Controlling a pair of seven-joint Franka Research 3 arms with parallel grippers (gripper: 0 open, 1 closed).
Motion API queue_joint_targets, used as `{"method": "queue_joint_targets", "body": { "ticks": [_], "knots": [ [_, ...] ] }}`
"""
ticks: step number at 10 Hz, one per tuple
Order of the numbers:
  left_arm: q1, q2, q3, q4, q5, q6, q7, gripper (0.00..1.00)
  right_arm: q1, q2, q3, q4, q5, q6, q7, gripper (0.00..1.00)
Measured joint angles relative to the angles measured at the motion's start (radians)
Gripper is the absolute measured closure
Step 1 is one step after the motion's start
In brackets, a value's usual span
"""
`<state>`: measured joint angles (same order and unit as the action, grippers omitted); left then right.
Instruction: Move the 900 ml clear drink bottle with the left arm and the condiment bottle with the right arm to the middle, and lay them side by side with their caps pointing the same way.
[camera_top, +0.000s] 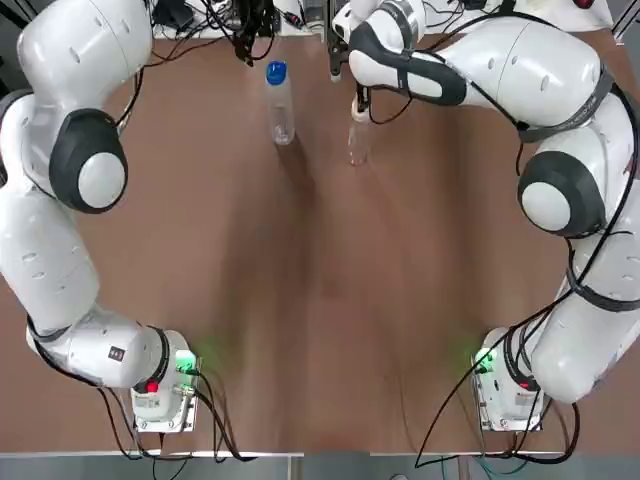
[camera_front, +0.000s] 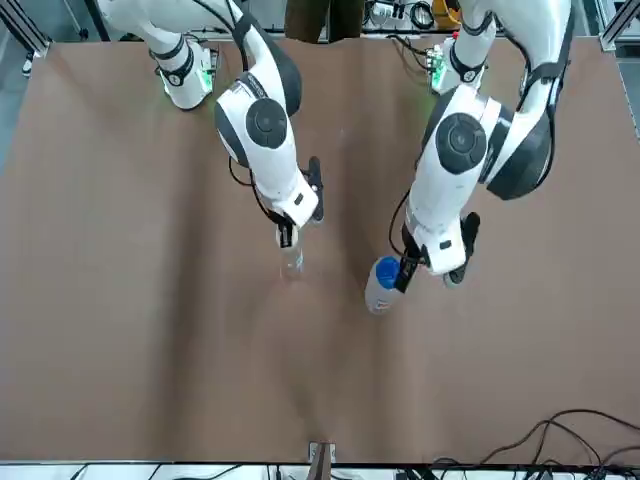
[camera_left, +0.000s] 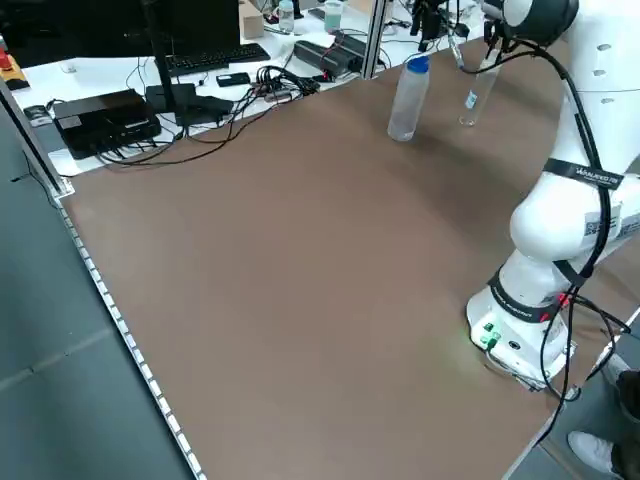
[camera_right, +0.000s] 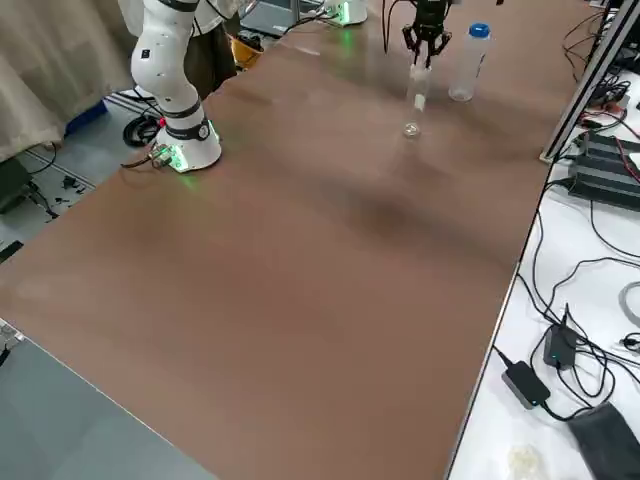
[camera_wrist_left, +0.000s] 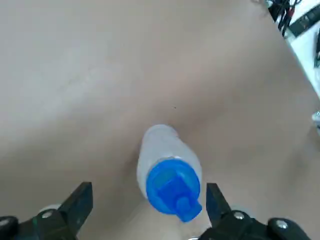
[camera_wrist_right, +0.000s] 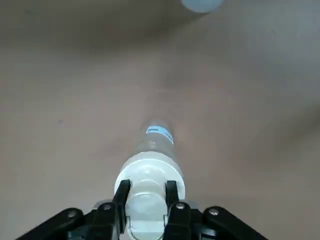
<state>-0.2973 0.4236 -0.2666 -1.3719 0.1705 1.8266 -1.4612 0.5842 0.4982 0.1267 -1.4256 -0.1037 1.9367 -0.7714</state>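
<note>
near/mid: table (camera_top: 320, 300) top broad, bare | far, nr back edge: L gripper (camera_wrist_left: 147, 197) spread wide over blue cap (camera_wrist_left: 173, 187) of upright clear drink bottle (camera_top: 281, 110), not touching | R gripper (camera_wrist_right: 146, 192) clamped on white cap (camera_wrist_right: 150, 172) of condiment bottle (camera_top: 358, 145); bottles near, apart | cables (camera_top: 240, 25) past edge

A brown table (camera_top: 320, 300) carries a clear drink bottle (camera_top: 281, 110) with a blue cap (camera_top: 276, 72), standing upright near its far edge. Close beside it, not touching, a small condiment bottle (camera_top: 358, 145) is upright too. The two arm bases (camera_top: 160, 400) sit at the near edge.

There is one clear drink bottle (camera_top: 280, 106) and one condiment bottle (camera_top: 358, 143) on one table (camera_top: 320, 300).
</note>
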Motion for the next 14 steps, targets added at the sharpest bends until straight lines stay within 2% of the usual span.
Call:
{"method": "queue_joint_targets", "body": {
  "ticks": [4,7,10,13,14],
  "knots": [
    [0.034,-0.04,0.009,0.0,0.004,-0.091,0.571,0.0,-0.001,-0.009,-0.004,0.024,-0.006,-0.003,0.498,0.67],
    [0.157,-0.079,0.009,0.001,0.004,-0.1,0.88,0.0,-0.029,-0.008,-0.012,0.068,-0.006,-0.003,0.719,0.67],
    [0.273,-0.144,0.007,0.003,-0.002,-0.101,1.091,0.0,-0.035,0.048,-0.011,0.139,-0.006,-0.011,0.853,0.67],
    [0.375,-0.21,0.008,0.003,-0.056,-0.129,1.238,0.0,-0.016,0.15,-0.008,0.294,-0.006,-0.106,0.926,0.67],
    [0.398,-0.224,0.01,0.002,-0.077,-0.146,1.267,0.0,-0.005,0.171,-0.007,0.324,-0.006,-0.116,0.945,0.67]
  ]
}}
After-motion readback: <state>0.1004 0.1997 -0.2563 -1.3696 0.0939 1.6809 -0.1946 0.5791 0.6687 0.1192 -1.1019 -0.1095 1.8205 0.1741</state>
